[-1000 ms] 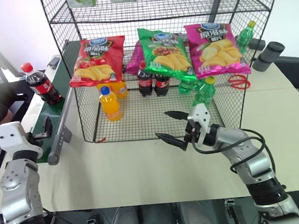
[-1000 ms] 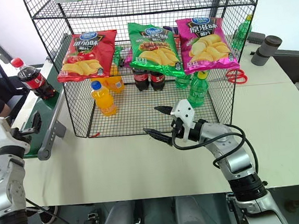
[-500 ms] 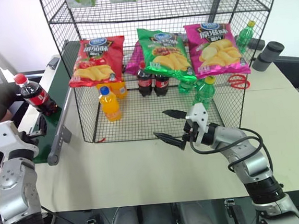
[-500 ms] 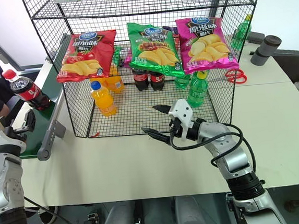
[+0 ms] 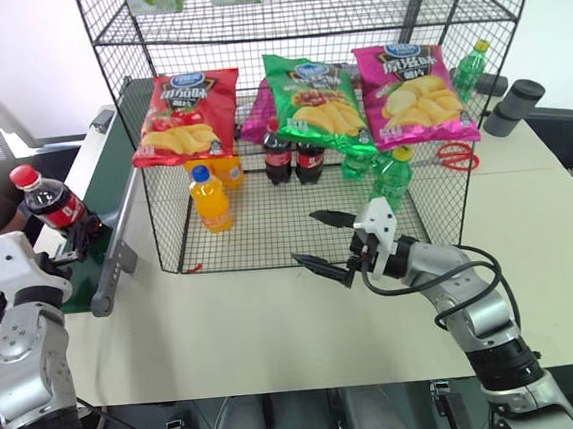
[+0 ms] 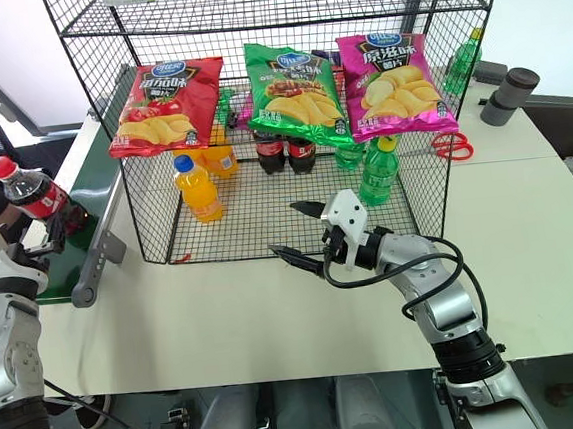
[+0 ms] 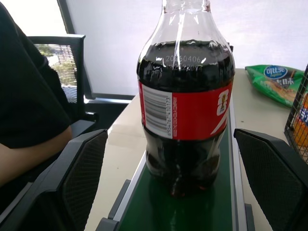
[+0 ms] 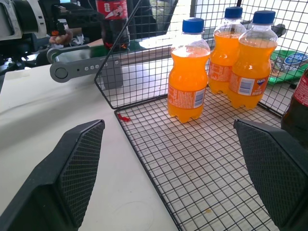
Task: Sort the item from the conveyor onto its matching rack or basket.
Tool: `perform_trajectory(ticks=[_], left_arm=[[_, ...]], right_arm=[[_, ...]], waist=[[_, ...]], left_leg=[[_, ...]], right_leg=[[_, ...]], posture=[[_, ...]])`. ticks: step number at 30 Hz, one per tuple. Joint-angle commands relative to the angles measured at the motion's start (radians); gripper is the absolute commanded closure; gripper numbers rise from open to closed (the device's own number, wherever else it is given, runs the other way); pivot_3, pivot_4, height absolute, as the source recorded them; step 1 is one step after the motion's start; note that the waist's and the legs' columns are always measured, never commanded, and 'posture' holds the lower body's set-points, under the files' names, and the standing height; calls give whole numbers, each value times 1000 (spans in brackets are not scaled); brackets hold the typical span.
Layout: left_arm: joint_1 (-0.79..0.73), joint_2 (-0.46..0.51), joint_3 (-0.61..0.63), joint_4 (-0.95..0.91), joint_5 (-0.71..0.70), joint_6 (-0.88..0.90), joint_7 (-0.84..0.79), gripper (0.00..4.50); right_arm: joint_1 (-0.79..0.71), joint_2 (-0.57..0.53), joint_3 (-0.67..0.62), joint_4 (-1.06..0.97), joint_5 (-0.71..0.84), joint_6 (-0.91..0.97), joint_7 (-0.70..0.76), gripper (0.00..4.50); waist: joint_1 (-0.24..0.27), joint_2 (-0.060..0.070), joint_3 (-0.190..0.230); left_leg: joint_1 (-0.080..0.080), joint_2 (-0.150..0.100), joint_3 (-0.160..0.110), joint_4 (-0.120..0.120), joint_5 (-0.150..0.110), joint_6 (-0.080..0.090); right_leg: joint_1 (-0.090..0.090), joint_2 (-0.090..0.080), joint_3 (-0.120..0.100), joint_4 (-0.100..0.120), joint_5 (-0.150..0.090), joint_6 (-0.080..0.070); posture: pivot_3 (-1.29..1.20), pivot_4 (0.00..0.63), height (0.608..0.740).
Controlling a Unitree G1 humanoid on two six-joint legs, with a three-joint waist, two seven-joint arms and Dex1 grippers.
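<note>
where belt (image 7: 192,211) runs smooth, ribbed cola bottle (image 7: 185,101) upright

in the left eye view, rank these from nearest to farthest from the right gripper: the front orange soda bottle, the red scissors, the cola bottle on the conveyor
From the right gripper:
1. Front orange soda bottle, in the rack's basket, toward the robot's left.
2. Red scissors, on the table beside the rack, to the robot's right.
3. Cola bottle, on the conveyor, far to the left by the left gripper.
</note>
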State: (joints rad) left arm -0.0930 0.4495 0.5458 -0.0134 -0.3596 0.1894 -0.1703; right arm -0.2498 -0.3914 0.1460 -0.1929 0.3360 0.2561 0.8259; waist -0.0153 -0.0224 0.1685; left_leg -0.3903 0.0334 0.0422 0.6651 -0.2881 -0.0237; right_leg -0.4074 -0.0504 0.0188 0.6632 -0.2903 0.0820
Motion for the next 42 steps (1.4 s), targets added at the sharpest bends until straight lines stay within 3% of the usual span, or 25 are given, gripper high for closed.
perform_trajectory(ticks=[1,14,15,18,25,28,36,40,42], left_arm=[[-7,20,22,-28,-1,-17,-1,0],[0,16,34,-39,-10,-39,-7,0],[1,15,35,-41,-13,-40,-8,515],[3,14,39,-50,-21,-39,-13,1453],[-31,34,71,-142,-106,-44,-53,1453],[-48,60,61,-247,-216,10,-113,1453],[-11,180,-29,-524,-634,313,-278,1453],[-30,239,-214,-569,-581,397,-332,1453],[-55,221,-285,-562,-563,399,-348,1453]], right_arm=[[-1,7,1,-34,9,-10,0,29],[-4,8,7,-31,11,-10,3,29],[-4,8,8,-31,11,-10,3,0],[-4,8,8,-30,11,-10,4,0],[-8,9,11,-27,8,-12,3,0],[-18,11,14,-25,7,-14,5,0],[-62,13,27,-41,32,15,33,0],[-88,11,33,-56,74,66,64,0],[-99,15,32,-68,106,105,72,0]], waist=[[0,0,0],[0,0,0],[0,0,0],[0,0,0],[1,-2,0],[1,-3,0],[-5,-3,1],[-4,-3,1],[-2,-3,1]], left_leg=[[0,0,0,0,0,0],[0,0,0,0,0,0],[0,0,0,0,0,0],[0,0,0,0,0,0],[-1,0,0,0,0,0],[-2,0,-1,0,0,0],[-2,-1,-1,-1,0,0],[-2,-2,-1,-2,0,0],[-1,-2,-1,-1,0,0]], right_leg=[[0,0,0,0,0,0],[0,0,0,0,0,0],[0,0,0,0,0,0],[0,-1,0,0,0,0],[-1,-1,-1,-1,0,0],[-1,-2,-1,-1,0,0],[-1,-4,-1,-2,0,0],[-1,-4,-1,-2,0,-1],[-1,-3,-1,-2,0,-1]], posture=[[0,150,734],[0,150,734],[0,150,734],[0,150,734],[0,150,734],[0,150,734],[0,150,734],[0,150,734],[0,150,734]])
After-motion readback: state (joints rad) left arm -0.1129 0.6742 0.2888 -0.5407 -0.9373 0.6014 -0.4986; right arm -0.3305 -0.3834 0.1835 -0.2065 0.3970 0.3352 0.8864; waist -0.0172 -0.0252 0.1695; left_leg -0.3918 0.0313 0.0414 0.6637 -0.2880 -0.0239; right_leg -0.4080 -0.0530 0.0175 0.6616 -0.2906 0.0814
